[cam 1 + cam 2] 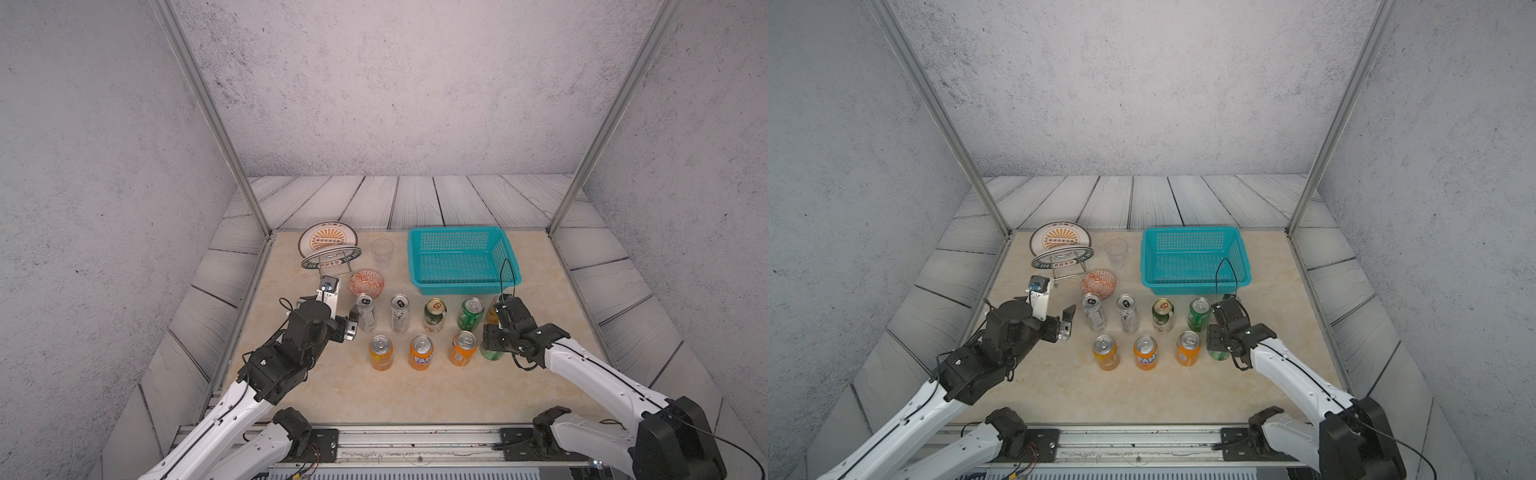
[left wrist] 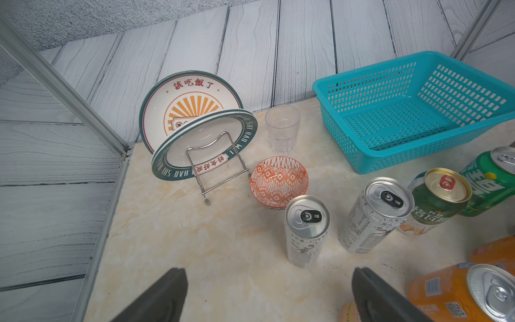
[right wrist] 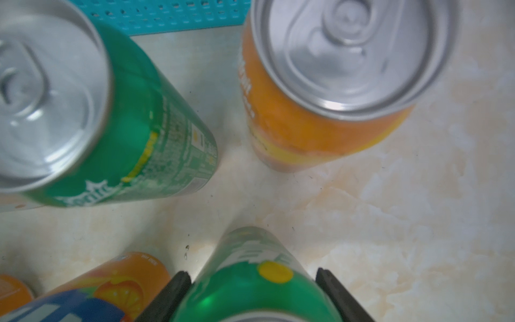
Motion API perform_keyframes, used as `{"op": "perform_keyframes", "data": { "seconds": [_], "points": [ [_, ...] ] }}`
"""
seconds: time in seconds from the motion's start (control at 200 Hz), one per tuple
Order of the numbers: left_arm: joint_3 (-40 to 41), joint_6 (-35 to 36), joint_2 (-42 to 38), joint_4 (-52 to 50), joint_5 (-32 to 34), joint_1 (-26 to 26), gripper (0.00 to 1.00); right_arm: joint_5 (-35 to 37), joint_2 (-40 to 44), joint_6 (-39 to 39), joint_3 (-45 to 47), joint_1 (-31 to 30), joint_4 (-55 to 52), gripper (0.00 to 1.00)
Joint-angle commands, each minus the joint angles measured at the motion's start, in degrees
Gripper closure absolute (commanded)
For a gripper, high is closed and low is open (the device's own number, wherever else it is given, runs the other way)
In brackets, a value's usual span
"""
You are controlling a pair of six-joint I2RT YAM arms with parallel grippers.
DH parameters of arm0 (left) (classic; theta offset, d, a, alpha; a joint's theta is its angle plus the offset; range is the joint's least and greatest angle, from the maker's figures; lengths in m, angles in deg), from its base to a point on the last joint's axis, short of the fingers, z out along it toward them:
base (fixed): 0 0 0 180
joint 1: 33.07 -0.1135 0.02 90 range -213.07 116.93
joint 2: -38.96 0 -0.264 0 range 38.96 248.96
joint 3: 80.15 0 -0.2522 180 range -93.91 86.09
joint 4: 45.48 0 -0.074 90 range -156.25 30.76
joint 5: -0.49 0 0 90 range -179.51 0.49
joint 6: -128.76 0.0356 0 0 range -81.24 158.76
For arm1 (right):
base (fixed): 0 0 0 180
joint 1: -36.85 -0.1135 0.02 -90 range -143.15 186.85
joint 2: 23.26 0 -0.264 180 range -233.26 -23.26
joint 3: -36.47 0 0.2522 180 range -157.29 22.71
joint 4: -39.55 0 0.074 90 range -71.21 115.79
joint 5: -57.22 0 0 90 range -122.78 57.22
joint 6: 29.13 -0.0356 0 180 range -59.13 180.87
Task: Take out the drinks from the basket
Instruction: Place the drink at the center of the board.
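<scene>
- Right gripper (image 3: 253,274): I am clamping the green can (image 3: 250,298), basket (image 1: 465,284) at 12 o'clock.
- Left gripper (image 1: 1068,322): I am holding it wide, white can (image 1: 1093,313) at 3 o'clock.

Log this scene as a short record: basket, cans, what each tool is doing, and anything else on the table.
basket: teal, empty, at the back of the table
cans: nine, all outside the basket, two rows in front of it
right tool: shut on green can, front row
left tool: open, empty, near white can
other: two plates, clear cup, patterned bowl
</scene>
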Motion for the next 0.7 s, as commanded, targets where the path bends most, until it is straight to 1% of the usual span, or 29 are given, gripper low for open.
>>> {"op": "perform_keyframes", "data": {
  "seconds": [0.0, 0.405, 0.696],
  "points": [
    [0.63, -0.67, -0.06, 1.24, 0.07, -0.43, 0.01, 2.88, -0.73, -0.96, -0.53, -0.43, 0.61, 0.39],
    [0.96, -0.67, -1.79, 1.01, 1.54, -0.43, 0.01, 1.92, 0.46, -0.44, -0.73, -0.70, -0.05, 0.29],
    [1.07, -0.80, -2.22, 1.03, 1.90, -0.43, 0.01, 1.89, 2.71, 0.00, -2.17, -0.86, -2.59, 0.16]
  ]
}}
